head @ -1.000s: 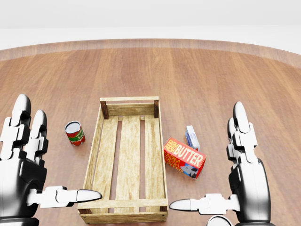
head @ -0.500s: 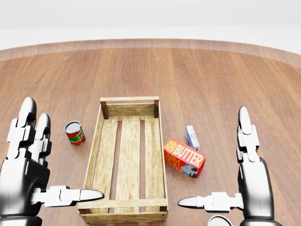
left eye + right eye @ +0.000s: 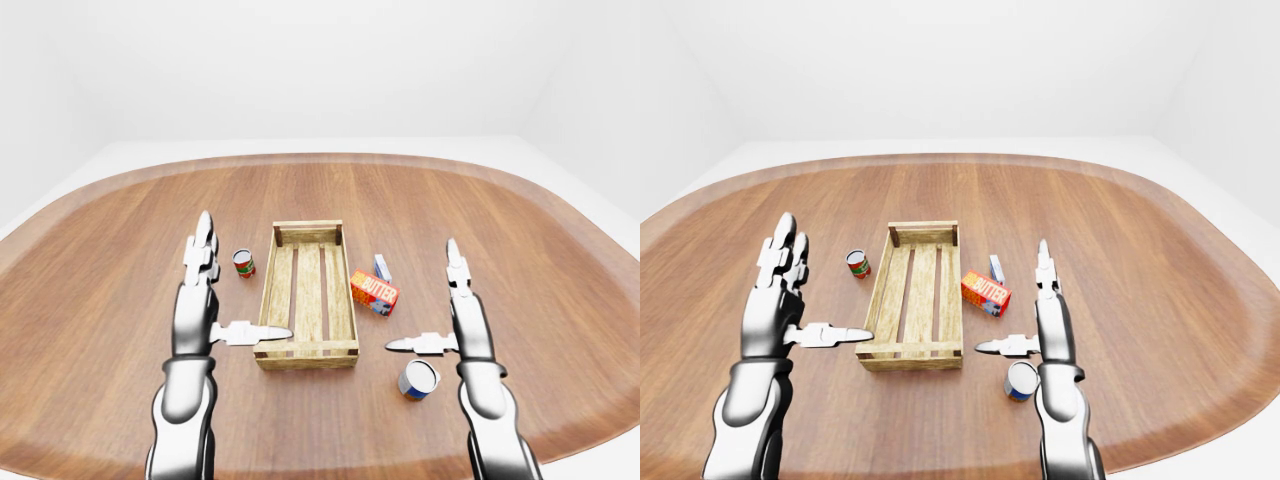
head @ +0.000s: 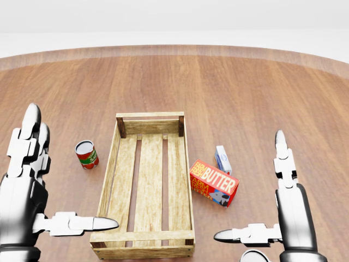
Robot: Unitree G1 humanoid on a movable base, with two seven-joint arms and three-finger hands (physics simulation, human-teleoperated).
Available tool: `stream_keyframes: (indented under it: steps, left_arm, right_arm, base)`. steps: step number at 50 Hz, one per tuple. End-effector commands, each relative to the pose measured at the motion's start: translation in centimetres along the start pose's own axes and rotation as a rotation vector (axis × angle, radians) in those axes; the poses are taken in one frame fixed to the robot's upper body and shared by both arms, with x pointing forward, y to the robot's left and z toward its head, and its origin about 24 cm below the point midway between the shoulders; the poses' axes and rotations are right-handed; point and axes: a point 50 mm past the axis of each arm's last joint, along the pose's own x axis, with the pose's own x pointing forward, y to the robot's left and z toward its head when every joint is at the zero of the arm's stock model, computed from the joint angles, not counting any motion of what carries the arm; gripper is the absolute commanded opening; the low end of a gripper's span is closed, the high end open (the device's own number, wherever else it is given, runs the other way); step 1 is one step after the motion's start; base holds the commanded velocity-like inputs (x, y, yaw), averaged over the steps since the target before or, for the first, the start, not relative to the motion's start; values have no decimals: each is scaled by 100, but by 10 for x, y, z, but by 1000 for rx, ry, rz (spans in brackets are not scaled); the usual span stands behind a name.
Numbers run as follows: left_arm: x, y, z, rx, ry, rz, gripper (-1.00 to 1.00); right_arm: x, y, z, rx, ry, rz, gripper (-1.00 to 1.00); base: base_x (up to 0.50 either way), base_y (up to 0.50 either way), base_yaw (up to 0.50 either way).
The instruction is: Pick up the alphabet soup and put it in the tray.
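A blue-and-white can [image 3: 418, 379] stands upright near the bottom of the left-eye view, just below my right hand's thumb; only its rim [image 4: 253, 256] shows in the head view. A red can [image 3: 243, 263] stands left of the wooden slatted tray [image 3: 305, 352], which holds nothing. I cannot read either label, so I cannot tell which can is the alphabet soup. My left hand [image 3: 828, 280] hovers open beside the tray's left rail, thumb pointing at the tray. My right hand [image 3: 420, 295] is open to the tray's right, above the blue can and touching nothing.
A red butter box [image 3: 374, 293] lies right of the tray, with a small blue-and-white carton [image 3: 382, 267] just above it in the view. The round wooden table [image 3: 120, 230] spreads wide around them, ending at a curved edge with white floor beyond.
Both hands have turned more edge-on. The right hand has sunk a little and drifted right, its thumb tip moving away from the tray. The cans, boxes and tray have not moved.
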Motion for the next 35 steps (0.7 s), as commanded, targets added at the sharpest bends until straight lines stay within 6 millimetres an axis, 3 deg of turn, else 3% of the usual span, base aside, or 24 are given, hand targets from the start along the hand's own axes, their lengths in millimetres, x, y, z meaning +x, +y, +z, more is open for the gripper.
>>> stream_keyframes:
  steps: [1,17,35]
  left_arm:
    - [10,3,35,282,-105,9,100]
    - [15,0,44,323,-143,-42,100]
    - [15,-2,39,354,-124,-48,100]
  right_arm:
    - [2,-2,-5,-41,19,-1,100]
    - [-1,0,-11,-86,50,31,100]
    - [-1,-1,-11,-80,52,37,100]
  base:
    - [0,0,0]
    - [0,0,0]
    - [0,0,0]
